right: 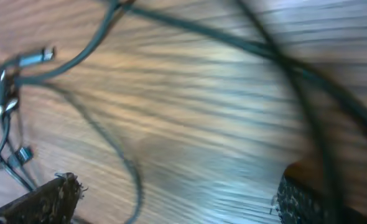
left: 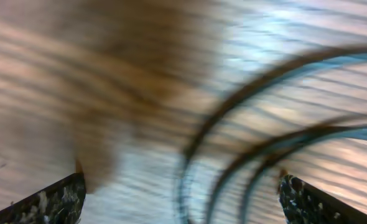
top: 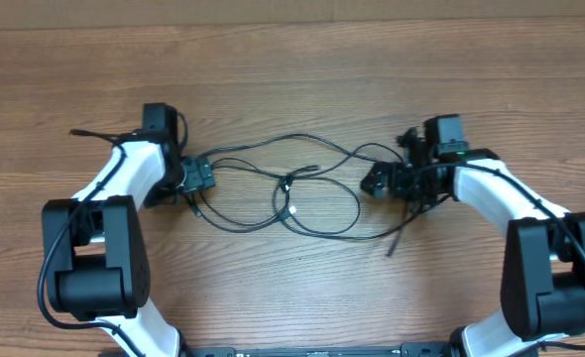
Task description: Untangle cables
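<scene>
Left gripper: spread wide. In the left wrist view its two dark fingers sit at the near corners of the frame and pinch nothing. Just beyond, several blurred strands of the cables curve across the desk, entering the gap between the fingers. Whether any strand touches a finger cannot be told. Right gripper: also spread wide, its fingers at the near corners and nothing clamped. One blurred strand crosses in front of the right-hand finger, contact unclear. Further off in that view lie thin loops, a silver plug and a small knot of connectors at the left edge, details the overhead view shows only as specks. The overhead view alone shows the layout. The two arms come up from the near edge. The left gripper sits at the left end of the tangle and the right gripper at its right end. The cables lie between them at mid-desk in overlapping loops, with one loose end trailing towards the near right. Bare wood-grain desk lies beyond.
</scene>
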Controlling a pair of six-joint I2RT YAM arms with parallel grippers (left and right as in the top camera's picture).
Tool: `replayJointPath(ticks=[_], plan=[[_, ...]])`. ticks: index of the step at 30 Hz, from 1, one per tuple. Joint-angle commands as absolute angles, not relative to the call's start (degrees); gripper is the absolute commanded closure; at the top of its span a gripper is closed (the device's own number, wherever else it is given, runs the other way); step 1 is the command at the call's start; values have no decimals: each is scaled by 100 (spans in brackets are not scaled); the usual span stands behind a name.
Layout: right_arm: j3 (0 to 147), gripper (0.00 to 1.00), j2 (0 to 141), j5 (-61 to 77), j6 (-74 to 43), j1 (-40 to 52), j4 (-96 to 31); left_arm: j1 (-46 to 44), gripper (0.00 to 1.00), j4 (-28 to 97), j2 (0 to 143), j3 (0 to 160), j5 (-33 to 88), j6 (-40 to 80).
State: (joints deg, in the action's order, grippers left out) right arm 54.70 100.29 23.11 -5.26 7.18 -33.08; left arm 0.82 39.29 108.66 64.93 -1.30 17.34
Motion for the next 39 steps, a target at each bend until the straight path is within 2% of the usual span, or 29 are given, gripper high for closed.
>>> replayJointPath(ticks=[1,7,13,19,23,28,33,35,37,38,39], plan=[[5179,2,10370,1879,-504,1140,-3415,-211,1,3824,11502,6112,1004,1516],[5175,2,10370,412,-1284,1925,-3680,-270,1,3806,11502,6112,989,1518],[5172,2,10370,-445,-1688,2609,-3938,-270,0,3806,11502,6112,963,1518],[5179,0,10370,-1653,-1953,2644,-4091,-270,1,3813,11502,6112,840,1520],[5481,0,10368,-854,-1859,2620,-4263,-270,0,3809,11502,6112,843,1522],[6359,23,10368,635,-1428,2641,-4875,-270,0,3806,11502,6112,840,1520],[6995,36,10366,1651,-1194,2687,-5172,-270,2,3809,11502,6112,849,1520],[7019,39,10366,2043,-1096,2733,-5081,-270,14,3809,11502,6112,893,1518],[7002,45,10368,2158,-1103,2786,-5022,-270,61,3809,11502,6112,913,1518],[6976,48,10368,2156,-1103,2827,-5000,-270,77,3809,11502,6112,917,1518],[6952,48,10368,2156,-1103,2862,-4998,-270,85,3811,11502,6112,969,1516]])
